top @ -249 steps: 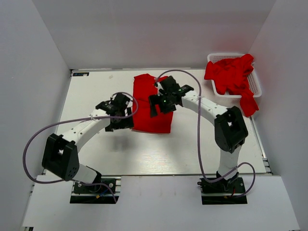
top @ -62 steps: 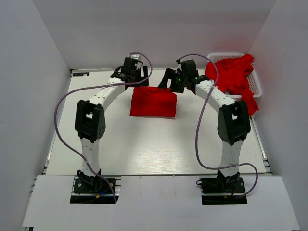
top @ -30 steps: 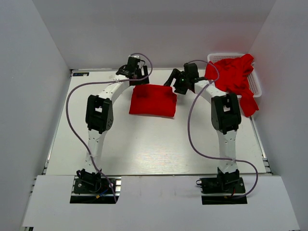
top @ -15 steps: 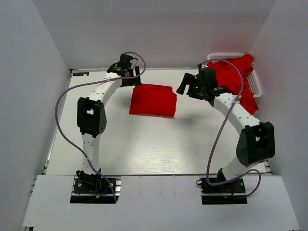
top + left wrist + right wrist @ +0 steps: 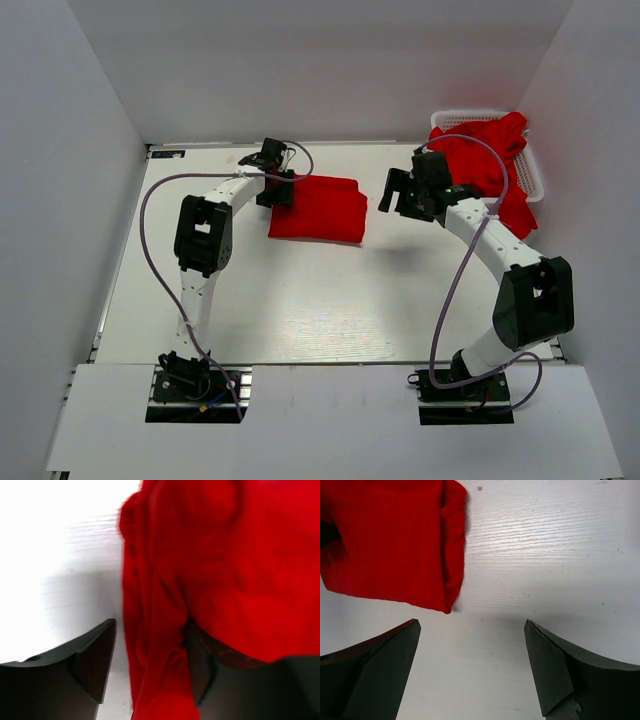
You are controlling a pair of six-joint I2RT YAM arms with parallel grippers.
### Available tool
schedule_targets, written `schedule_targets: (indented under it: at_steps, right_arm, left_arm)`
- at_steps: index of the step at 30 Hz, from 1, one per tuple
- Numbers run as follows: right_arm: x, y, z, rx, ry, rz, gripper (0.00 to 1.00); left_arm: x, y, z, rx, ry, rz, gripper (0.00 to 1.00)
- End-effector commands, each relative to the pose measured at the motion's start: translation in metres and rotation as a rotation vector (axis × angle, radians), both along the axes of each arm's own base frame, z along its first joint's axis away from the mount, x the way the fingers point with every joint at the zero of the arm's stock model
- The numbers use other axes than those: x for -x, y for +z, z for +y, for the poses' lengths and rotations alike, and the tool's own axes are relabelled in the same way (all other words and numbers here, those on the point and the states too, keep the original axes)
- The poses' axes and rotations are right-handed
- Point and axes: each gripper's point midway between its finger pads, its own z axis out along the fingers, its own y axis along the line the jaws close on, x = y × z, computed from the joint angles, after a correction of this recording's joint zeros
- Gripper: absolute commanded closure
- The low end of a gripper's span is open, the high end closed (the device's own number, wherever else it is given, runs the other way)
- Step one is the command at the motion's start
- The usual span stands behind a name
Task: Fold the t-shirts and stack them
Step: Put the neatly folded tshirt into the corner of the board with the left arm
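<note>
The left claw (image 5: 150, 645) has just dropped onto the near-side edge of the folded t-shirt (image 5: 320, 210). Half a second ago it hung beyond the cloth's far corner with its jaws at their widest; now they are drawing in. The rolled hem of red cloth runs up between its fingers (image 5: 95, 660). One finger is pressed against the fabric, but a sliver of white tabletop (image 5: 300, 300) shows beside the other, so the claw is part-open around the edge and not clamped on it. The shirt lies flat as a compact rectangle, stretching away from this claw toward the other arm. It has not shifted over the last second, which suggests the folding of this one is finished or nearly so. The left claw is probably about to tidy or drag the bundle. The right claw (image 5: 470, 665) has backed off from the shirt's opposite corner. It hovers with its jaws spread wide and empty over bare tabletop, the folded cloth ahead of it and off to one side. On its other side sits the white basket (image 5: 465, 116), with the heap of unfolded t-shirts (image 5: 480, 150) spilling over the rim. That heap is likely the right claw's next source, since most of the stack remains to be made.
</note>
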Motion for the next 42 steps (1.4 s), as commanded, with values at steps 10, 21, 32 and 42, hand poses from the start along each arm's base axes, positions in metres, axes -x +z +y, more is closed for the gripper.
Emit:
schedule_targets:
  at_steps: [10,21,32,42]
  right_arm:
    - [-0.003,-0.016,-0.019,0.084,-0.070,0.035,0.10]
    - [-0.021,-0.022,-0.018,0.120,-0.071,0.046,0.10]
    - [-0.047,-0.016,-0.007,0.106,-0.048,0.036,0.10]
    - [-0.053,-0.024,0.004,0.076,-0.041,0.070,0.10]
  left_arm:
    - [-0.002,0.011,0.011,0.017,-0.047,-0.035,1.00]
    - [-0.059,0.076,0.138,-0.178,0.133,-0.198,1.00]
    - [-0.100,0.084,0.270,-0.384,0.331,-0.292,1.00]
    - [-0.119,0.098,0.339,-0.552,0.427,-0.386,1.00]
